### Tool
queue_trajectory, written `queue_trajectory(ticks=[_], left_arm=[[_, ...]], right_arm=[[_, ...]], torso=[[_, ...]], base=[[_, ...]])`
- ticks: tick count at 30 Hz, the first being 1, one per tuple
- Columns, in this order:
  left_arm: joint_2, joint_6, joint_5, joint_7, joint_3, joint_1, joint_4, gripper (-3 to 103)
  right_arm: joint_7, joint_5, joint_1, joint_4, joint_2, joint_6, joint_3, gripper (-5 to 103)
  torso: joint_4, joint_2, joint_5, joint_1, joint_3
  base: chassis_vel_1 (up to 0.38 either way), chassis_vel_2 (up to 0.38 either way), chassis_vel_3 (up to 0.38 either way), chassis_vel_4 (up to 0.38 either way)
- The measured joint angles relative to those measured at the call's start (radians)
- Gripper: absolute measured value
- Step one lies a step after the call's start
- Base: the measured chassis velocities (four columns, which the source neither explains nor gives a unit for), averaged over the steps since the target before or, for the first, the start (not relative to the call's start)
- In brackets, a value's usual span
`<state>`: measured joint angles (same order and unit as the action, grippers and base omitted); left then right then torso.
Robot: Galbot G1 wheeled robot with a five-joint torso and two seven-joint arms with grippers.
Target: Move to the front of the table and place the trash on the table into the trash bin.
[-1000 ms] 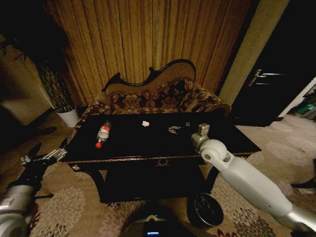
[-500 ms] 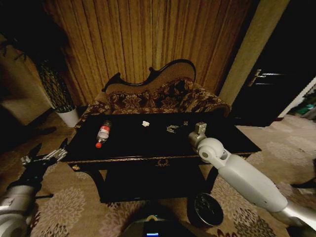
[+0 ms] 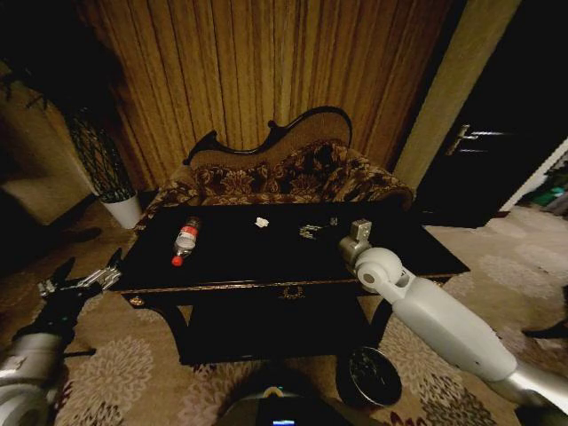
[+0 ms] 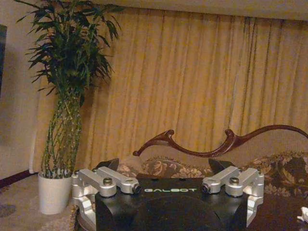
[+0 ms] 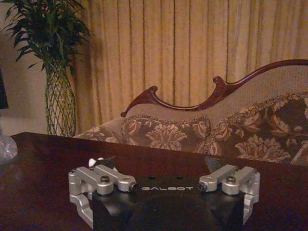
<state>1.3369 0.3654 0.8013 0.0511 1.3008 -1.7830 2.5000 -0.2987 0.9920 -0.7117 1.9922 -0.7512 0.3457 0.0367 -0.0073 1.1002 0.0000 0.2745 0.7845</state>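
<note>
The glossy black table (image 3: 248,257) stands right in front of me. On its left part lies the clear bottle (image 3: 185,240) with its red cap toward me, and a white scrap (image 3: 261,222) sits farther back near the middle. My right gripper (image 3: 321,226) hovers open low over the table's right half, pointing at the sofa; in its wrist view (image 5: 159,163) a white scrap (image 5: 95,161) lies beside one finger and the table (image 5: 38,183) spreads below. My left gripper (image 3: 89,268) hangs open off the table's left end (image 4: 166,166). The round dark trash bin (image 3: 368,377) stands on the carpet at the front right.
A carved patterned sofa (image 3: 284,177) runs behind the table, against gold curtains. A tall plant in a white pot (image 3: 124,211) stands at the back left. A dark door (image 3: 479,142) is at the right. Patterned carpet surrounds the table.
My right arm has shifted slightly left over the table since a second ago. The left arm, bottle and scrap have stayed put.
</note>
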Motion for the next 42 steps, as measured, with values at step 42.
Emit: queue_trajectory(ticks=[42], left_arm=[[0.029, -0.002, -0.020, 0.013, -0.008, -0.001, 0.000, 100]], right_arm=[[-0.005, 0.011, 0.177, -0.106, -0.038, 0.004, 0.109, 100]], torso=[[0.0000, 0.000, 0.0000, 0.000, 0.000]], base=[[0.000, 0.000, 0.000, 0.000]])
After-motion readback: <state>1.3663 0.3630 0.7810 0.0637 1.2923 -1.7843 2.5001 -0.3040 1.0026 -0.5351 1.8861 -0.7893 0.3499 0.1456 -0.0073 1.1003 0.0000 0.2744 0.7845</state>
